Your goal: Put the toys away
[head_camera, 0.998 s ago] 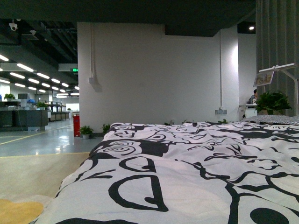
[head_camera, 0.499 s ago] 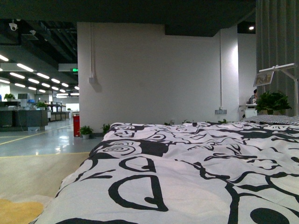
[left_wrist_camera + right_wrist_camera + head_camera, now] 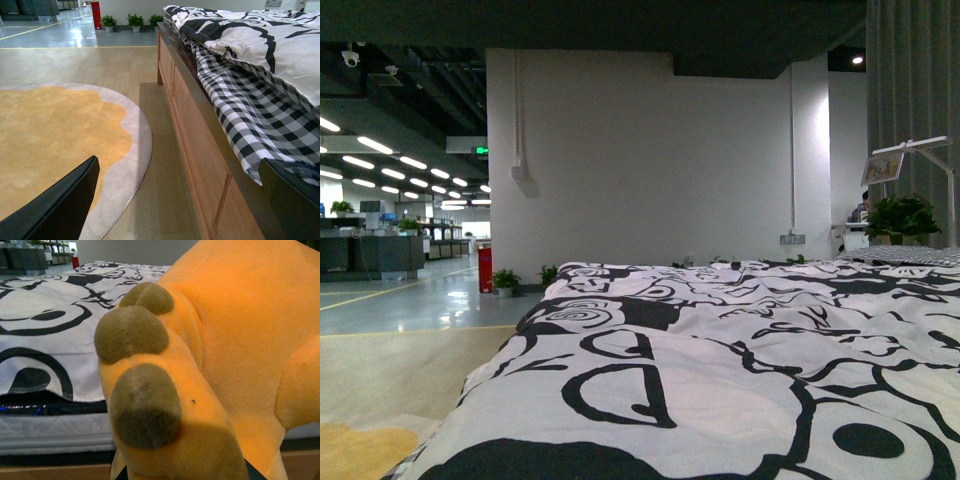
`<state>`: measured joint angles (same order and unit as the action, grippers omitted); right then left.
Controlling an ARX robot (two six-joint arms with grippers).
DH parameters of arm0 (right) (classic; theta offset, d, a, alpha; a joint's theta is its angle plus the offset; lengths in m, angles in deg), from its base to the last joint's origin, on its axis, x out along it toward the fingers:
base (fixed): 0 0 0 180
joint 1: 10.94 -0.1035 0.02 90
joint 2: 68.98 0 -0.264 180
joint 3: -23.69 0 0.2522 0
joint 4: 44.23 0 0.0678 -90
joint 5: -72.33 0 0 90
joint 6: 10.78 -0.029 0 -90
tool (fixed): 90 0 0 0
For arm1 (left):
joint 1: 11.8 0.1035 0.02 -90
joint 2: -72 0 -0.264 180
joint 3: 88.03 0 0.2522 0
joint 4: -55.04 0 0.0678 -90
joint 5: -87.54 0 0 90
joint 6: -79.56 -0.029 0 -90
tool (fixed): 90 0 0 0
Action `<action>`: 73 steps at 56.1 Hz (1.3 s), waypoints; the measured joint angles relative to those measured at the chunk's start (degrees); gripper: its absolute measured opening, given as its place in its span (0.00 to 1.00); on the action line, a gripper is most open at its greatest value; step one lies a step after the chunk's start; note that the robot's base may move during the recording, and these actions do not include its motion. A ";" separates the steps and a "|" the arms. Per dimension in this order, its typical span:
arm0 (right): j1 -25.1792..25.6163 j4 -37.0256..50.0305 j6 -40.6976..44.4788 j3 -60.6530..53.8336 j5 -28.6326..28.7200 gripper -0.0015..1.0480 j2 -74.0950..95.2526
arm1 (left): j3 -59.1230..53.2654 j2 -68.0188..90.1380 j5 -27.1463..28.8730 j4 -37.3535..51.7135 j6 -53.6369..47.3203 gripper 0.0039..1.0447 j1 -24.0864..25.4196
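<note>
The plush animal [image 3: 240, 325], soft and orange with three brownish nubs [image 3: 132, 335] on one limb, fills most of the right wrist view. My right gripper [image 3: 185, 470] is shut on it. Its dark fingers [image 3: 119, 466] barely show under the limb. The toy hangs at the bed's edge, in front of the black-and-white duvet [image 3: 45, 335]. My left gripper [image 3: 175, 210] is open, its black fingers [image 3: 55, 205] wide apart with only floor and bed frame between them. The front view shows neither arm nor the plush.
A bed with a patterned duvet [image 3: 720, 370] fills the front view. Its wooden frame [image 3: 200, 150] and a hanging checked sheet [image 3: 250, 110] lie close to my left gripper. A round yellow rug [image 3: 50, 135] covers the floor beside it. Potted plants [image 3: 109, 21] and a red bin [image 3: 484, 270] stand far off.
The duvet in the front view has shifted a little, and more of the duvet's dark near edge shows at the bottom. No arm or toy has come into it.
</note>
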<state>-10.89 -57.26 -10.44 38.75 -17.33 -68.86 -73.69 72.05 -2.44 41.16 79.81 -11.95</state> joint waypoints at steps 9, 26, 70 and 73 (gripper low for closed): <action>0.00 -0.13 0.00 -0.26 -0.15 0.09 0.00 | 0.00 0.00 0.02 0.00 0.00 0.94 0.00; 0.00 -0.48 -0.07 -0.46 -0.52 0.09 0.00 | 0.00 -0.02 0.02 0.00 0.00 0.94 0.00; 0.00 -1.01 -0.50 -0.48 -0.20 0.09 0.20 | 0.00 0.04 0.02 0.00 0.00 0.94 0.04; 0.00 -1.01 -0.48 -0.48 -0.17 0.09 0.20 | 0.00 0.04 -0.02 0.00 -0.02 0.94 0.02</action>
<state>-10.89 -58.26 -10.92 38.27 -17.51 -68.67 -73.69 72.09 -2.47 41.16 79.79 -11.92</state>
